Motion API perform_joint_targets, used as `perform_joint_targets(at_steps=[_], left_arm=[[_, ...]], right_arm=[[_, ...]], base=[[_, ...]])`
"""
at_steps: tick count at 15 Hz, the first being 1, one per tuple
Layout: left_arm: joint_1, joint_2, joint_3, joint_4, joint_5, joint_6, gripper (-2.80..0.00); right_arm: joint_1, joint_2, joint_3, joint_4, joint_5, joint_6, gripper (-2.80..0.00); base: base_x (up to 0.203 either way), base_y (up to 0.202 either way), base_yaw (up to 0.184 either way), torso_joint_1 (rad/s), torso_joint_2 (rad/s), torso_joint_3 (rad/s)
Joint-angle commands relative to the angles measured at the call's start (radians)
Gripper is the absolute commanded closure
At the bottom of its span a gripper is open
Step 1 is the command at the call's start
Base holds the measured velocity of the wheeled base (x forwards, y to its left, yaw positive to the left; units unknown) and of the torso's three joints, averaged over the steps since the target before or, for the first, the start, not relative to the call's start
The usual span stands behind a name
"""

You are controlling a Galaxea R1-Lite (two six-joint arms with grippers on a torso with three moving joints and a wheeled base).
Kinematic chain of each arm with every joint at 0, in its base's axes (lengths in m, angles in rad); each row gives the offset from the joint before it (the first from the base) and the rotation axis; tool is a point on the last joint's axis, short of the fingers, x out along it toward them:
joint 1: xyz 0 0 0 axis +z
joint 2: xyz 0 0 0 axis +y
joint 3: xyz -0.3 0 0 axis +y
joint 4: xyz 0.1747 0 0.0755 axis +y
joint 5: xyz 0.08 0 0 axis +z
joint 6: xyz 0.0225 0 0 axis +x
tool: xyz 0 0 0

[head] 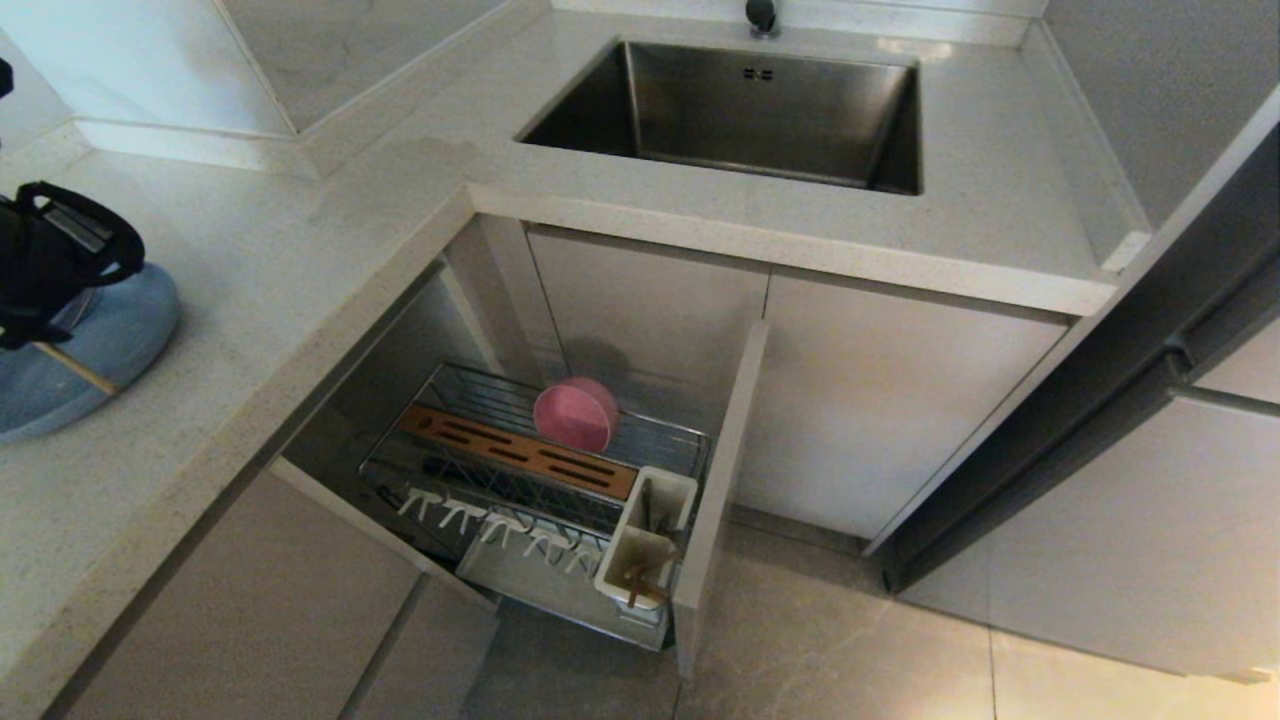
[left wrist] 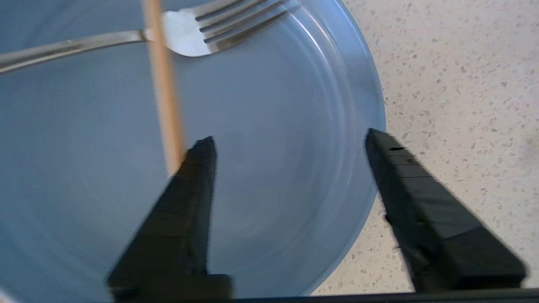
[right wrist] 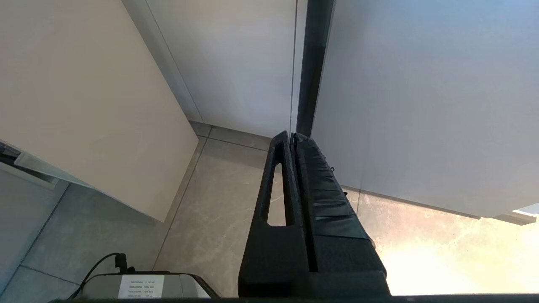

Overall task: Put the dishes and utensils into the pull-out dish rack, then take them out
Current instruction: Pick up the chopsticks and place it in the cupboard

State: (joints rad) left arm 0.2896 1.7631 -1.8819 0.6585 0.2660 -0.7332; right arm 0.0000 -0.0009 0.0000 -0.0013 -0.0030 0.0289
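Note:
The pale-blue plate point(head: 100, 350) point(left wrist: 261, 126) lies on the counter at the far left. A light-wood chopstick point(left wrist: 164, 97) point(head: 75, 368) and a silver fork point(left wrist: 198, 29) rest on it. My left gripper point(head: 35, 320) point(left wrist: 290, 136) hangs open just above the plate's rim, one finger over the plate and the other over the counter, holding nothing. The pink bowl point(head: 576, 413) stands on edge in the pulled-out dish rack point(head: 660, 430), behind its wooden strip point(head: 520, 452). A light-wood stick point(head: 640, 582) shows in the white utensil cups point(head: 672, 490). My right gripper point(right wrist: 292, 136) is shut and empty, low beside the cabinet fronts.
The steel sink point(head: 740, 110) is set in the counter point(head: 300, 260) at the back. The rack's beige front panel point(head: 720, 480) juts out over the tiled floor point(head: 830, 640). A light-grey fridge stands at the right.

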Motion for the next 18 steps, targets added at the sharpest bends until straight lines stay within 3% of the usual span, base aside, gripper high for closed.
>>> perform_joint_targets(at_steps=[1, 13, 18], left_arm=[[0.000, 0.020, -0.002, 0.004, -0.004, -0.005, -2.80], [0.005, -0.060, -0.020, -0.016, -0.033, -0.004, -2.80], [0.021, -0.109, -0.011, 0.067, -0.019, -0.014, -2.80]], right_arm=[[0.000, -0.001, 0.000, 0.000, 0.000, 0.000, 0.00], [0.000, -0.001, 0.000, 0.000, 0.000, 0.000, 0.00], [0.000, -0.001, 0.000, 0.000, 0.000, 0.000, 0.00]], base=[[0.000, 0.000, 0.000, 0.000, 0.00, 0.000], [0.000, 0.000, 0.000, 0.000, 0.00, 0.000], [0.000, 0.000, 0.000, 0.000, 0.00, 0.000]])
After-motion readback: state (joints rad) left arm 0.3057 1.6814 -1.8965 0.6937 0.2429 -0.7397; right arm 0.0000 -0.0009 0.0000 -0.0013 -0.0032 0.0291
